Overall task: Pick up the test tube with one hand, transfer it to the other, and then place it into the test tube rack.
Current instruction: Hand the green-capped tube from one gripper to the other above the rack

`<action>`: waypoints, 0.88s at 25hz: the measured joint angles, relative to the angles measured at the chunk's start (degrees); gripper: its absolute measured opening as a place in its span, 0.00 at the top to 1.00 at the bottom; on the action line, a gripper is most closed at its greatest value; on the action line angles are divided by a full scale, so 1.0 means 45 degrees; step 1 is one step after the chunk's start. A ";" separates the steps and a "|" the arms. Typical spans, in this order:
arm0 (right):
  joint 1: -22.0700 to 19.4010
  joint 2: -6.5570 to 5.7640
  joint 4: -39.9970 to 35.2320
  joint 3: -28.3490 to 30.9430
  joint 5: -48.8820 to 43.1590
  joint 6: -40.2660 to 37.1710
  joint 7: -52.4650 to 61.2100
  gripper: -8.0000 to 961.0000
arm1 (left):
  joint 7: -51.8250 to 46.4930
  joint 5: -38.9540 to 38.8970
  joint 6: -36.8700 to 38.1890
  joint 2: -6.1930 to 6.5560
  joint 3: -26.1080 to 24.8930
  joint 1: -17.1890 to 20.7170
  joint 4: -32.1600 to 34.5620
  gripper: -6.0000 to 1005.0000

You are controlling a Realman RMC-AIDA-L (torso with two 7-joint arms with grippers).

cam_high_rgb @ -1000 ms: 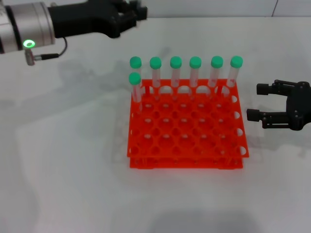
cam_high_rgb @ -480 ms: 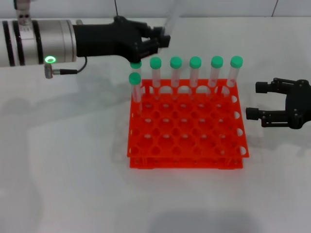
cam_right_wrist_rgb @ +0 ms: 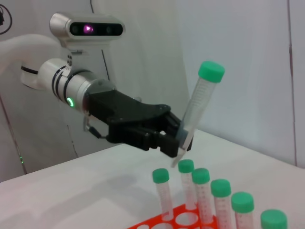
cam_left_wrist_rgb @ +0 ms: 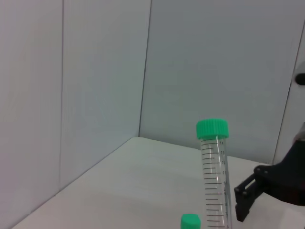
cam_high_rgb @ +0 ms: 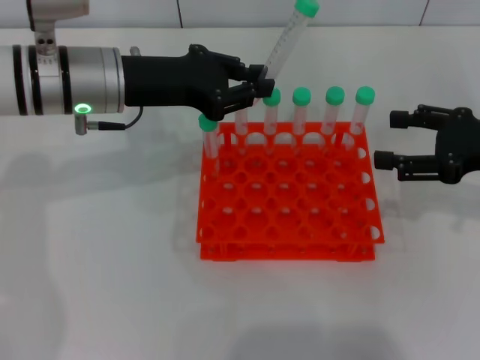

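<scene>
White tabletop [cam_high_rgb: 97, 247] all around us, pale wall panels behind, and in the middle sits the orange-red test tube rack [cam_high_rgb: 289, 196], square and two-tiered. We have the left gripper [cam_high_rgb: 259, 85] reaching in above the rack's far left corner, its fingers [cam_right_wrist_rgb: 174, 135] pinching the test tube [cam_high_rgb: 289, 39] near its lower end. We can see that tube held up in the air, tilted so its green cap leans up and away to the right, clear of the rack. From the right wrist view we get it nicely: the tube [cam_right_wrist_rgb: 198, 107] slants up out of the black fingers, cap on top, above the row of capped tubes.

Over on our right, the right gripper [cam_high_rgb: 390, 139] hangs just beside the rack's right edge, fingers spread apart, nothing between them, well apart from the held tube.

In the rack, we see green-capped tubes standing upright along the back row [cam_high_rgb: 334, 112], and one more [cam_high_rgb: 209, 140] in the second row at the left. Some of the back-row tubes at the left are hidden behind the left gripper.
</scene>
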 joint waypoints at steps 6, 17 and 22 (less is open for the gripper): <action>0.0143 0.0000 -0.0091 0.0001 0.0001 0.0118 -0.0011 0.12 | 0.0013 -0.0042 -0.0109 -0.0026 -0.0071 0.0101 -0.0174 0.79; 0.0175 -0.0002 -0.0093 0.0001 0.0000 0.0207 -0.0034 0.12 | 0.0389 -0.0838 -0.0738 0.0015 -0.0123 0.0021 -0.0184 0.80; 0.0176 -0.0001 -0.0092 0.0001 0.0069 0.0207 -0.0034 0.12 | 0.0430 -0.0858 -0.0761 -0.0013 -0.0078 -0.0204 -0.0197 0.80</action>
